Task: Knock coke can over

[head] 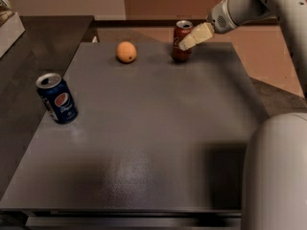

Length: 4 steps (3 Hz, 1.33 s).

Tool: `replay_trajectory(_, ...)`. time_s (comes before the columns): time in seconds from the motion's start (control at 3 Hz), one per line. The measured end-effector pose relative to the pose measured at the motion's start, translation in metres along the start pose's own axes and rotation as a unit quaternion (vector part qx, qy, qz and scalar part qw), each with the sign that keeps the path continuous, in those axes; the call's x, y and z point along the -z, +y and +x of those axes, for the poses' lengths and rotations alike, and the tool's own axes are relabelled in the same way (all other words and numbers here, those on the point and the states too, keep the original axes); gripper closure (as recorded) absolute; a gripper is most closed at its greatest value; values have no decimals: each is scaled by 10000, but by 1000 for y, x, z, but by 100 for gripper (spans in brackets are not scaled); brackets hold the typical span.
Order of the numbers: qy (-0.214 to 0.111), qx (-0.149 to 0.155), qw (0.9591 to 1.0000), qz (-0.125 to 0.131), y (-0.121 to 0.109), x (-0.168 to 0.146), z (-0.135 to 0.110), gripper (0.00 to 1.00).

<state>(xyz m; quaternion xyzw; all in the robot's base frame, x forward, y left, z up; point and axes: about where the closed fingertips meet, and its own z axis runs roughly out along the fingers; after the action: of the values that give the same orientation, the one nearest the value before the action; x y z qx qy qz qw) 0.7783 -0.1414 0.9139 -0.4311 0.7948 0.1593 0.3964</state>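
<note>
The coke can (180, 32) stands upright near the bench's (158, 128) far edge. The tool (184, 44) meets its upper side; whether it is open cannot be told. The can is probably light, rigid and smooth: push high.

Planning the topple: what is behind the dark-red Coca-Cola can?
Behind the dark-red aluminium coke can only the far edge of the grey table and a tan surface show. The cream gripper overlaps the can's right side, hiding what lies there.
</note>
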Motion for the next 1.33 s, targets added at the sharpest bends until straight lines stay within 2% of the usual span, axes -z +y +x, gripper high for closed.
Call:
replay_trajectory(0.67,-401,-124,9991,-35,5,-13,-6,0)
replay_trajectory(1.33,-659,-237,9974,-143,8,-28,-6,0)
